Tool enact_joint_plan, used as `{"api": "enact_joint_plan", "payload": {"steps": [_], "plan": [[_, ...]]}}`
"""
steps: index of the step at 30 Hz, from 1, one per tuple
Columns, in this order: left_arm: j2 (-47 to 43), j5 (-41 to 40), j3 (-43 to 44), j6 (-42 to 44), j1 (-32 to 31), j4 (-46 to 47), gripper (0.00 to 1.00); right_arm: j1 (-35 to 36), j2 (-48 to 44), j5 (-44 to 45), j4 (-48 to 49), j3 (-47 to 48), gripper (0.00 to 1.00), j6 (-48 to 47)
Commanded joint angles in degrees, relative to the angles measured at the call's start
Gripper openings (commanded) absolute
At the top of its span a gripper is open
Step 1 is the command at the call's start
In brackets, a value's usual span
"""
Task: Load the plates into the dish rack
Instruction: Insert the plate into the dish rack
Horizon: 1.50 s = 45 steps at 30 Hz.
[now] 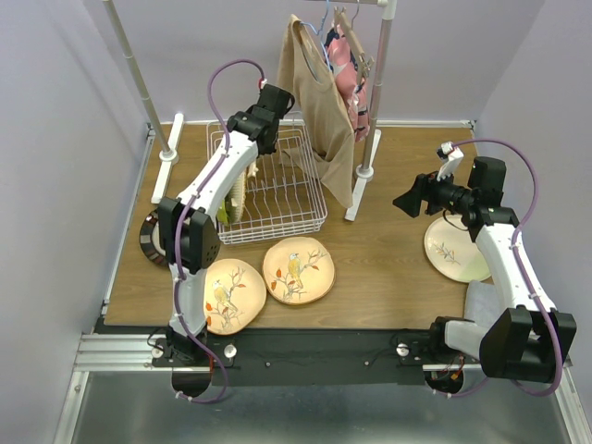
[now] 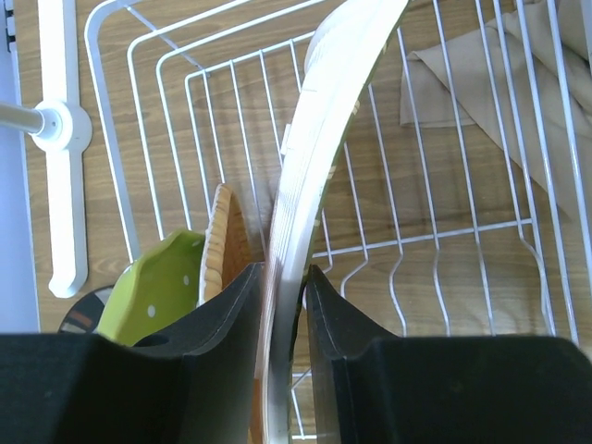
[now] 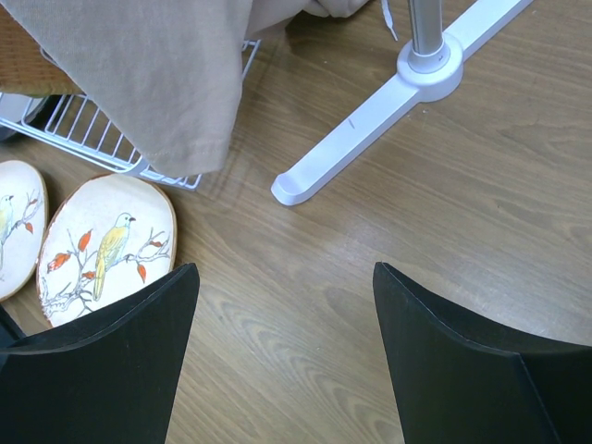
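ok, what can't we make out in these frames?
- Left wrist view: the held plate shows edge-on only. Its face is unseen, and its lower rim is hidden between the fingers of the left gripper.
- Top view: the dark-rimmed plate is mostly behind the left arm.
- Right wrist view: the dish rack is largely covered by the beige garment.

White clothes rail (image 1: 378, 88), beige top (image 1: 324, 106), floral garment (image 1: 349, 63), wooden table (image 1: 388, 273)
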Motion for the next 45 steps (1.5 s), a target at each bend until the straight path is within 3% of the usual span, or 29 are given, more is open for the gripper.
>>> {"api": "enact_joint_plan", "payload": {"steps": [1,4,23,38,45], "plan": [[2.4,-1.3,1.5,1.1,0.2,-0.8,0.27,-0.4,0.3,1.1,0.9,-0.7,0.84,-0.6],[2.7,-2.5,2.5,0.8,0.3,-2.1,0.0,-0.4,0.3,1.2,0.9,-0.8,0.84,-0.5],[-4.4,-3.2,4.3,-2.8,0.6,-8.0,0.0,-0.4,0.2,1.3,0.9,-0.8,0.84,-0.6],[-9.4,0.1,-2.4,-6.1,0.3,-9.6,0.0,-0.4,0.2,1.3,0.9,-0.7,0.84,-0.6],[-13.9,2.0,-10.1,-7.0,0.6,-6.6,0.0,-0.4,0.3,1.3,0.9,-0.7,0.84,-0.5]]}}
